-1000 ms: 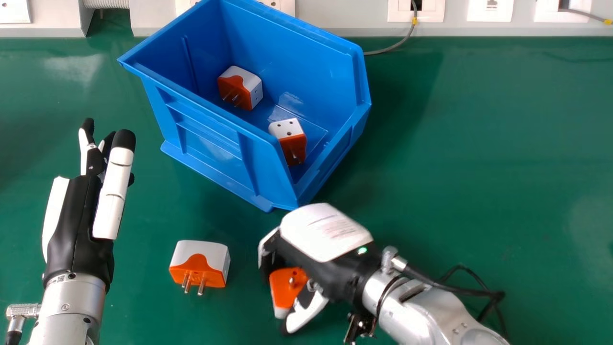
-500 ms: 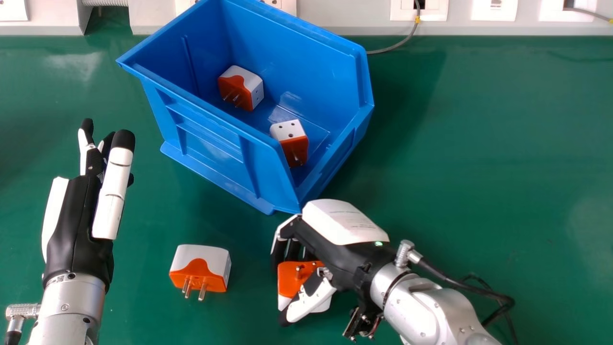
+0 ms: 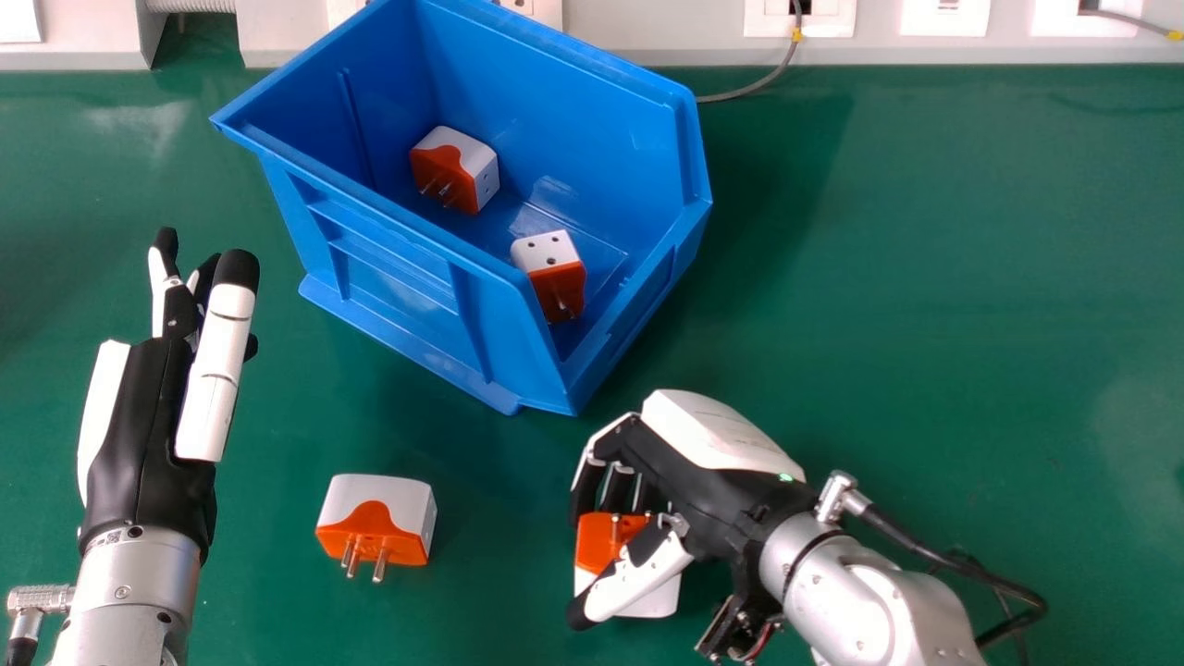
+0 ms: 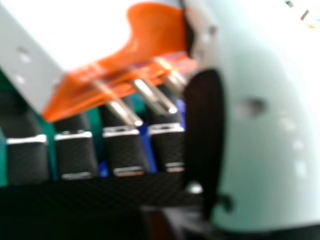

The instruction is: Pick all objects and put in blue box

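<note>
In the head view my right hand point(image 3: 721, 472) is curled round an orange and white plug adapter point(image 3: 652, 599), right of centre near the front. The right hand view shows this adapter point(image 4: 100, 35) with its metal pins toward the palm, between my right hand's fingers point(image 4: 125, 152) and thumb. Another adapter point(image 3: 375, 513) lies on the green table with its pins toward the front. The blue box point(image 3: 398, 287) holds two more adapters, one point(image 3: 453, 171) farther back and one point(image 3: 550, 273) by its near right corner. My left hand point(image 3: 153, 416) is open at the left.
The blue box stands on the green table point(image 3: 925, 277) behind both hands. A pale wall strip with sockets point(image 3: 800, 18) runs along the back, and a grey cable point(image 3: 758, 85) reaches down from it behind the box. A black cable point(image 3: 934, 555) trails from my right wrist.
My right hand has shifted right with the adapter in it and turned a little, showing more of the adapter's white body. The left hand has kept its place.
</note>
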`<control>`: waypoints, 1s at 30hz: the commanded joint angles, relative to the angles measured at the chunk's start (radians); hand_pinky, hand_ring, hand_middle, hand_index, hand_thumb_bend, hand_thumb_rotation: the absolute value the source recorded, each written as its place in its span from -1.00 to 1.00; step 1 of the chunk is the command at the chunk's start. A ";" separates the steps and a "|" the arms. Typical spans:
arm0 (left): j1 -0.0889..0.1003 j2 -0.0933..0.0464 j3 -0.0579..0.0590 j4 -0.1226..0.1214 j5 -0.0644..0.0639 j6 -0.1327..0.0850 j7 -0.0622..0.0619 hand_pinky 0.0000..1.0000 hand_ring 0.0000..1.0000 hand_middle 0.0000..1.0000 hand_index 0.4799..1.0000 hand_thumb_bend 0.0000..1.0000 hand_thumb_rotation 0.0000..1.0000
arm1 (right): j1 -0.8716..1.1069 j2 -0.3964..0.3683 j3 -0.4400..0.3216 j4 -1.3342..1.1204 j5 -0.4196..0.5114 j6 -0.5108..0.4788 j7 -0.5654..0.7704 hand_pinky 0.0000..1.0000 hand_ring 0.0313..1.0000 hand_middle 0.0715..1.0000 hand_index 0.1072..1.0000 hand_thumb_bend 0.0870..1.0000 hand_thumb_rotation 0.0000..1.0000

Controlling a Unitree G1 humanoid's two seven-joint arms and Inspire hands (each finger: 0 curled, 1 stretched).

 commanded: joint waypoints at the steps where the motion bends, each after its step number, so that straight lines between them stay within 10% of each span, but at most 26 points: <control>1: -0.011 0.013 0.002 -0.023 -0.001 -0.002 -0.002 0.78 0.95 0.95 1.00 0.28 1.00 | 0.001 -0.005 -0.025 -0.063 0.020 0.000 0.008 -0.75 -0.69 -0.55 -0.18 -0.15 -0.72; 30: -0.010 0.017 0.003 -0.035 -0.002 0.011 0.000 0.76 0.94 0.95 0.98 0.29 1.00 | 0.005 -0.047 -0.269 -0.254 0.131 0.110 0.008 -0.87 -0.85 -0.79 -0.19 -0.13 -0.71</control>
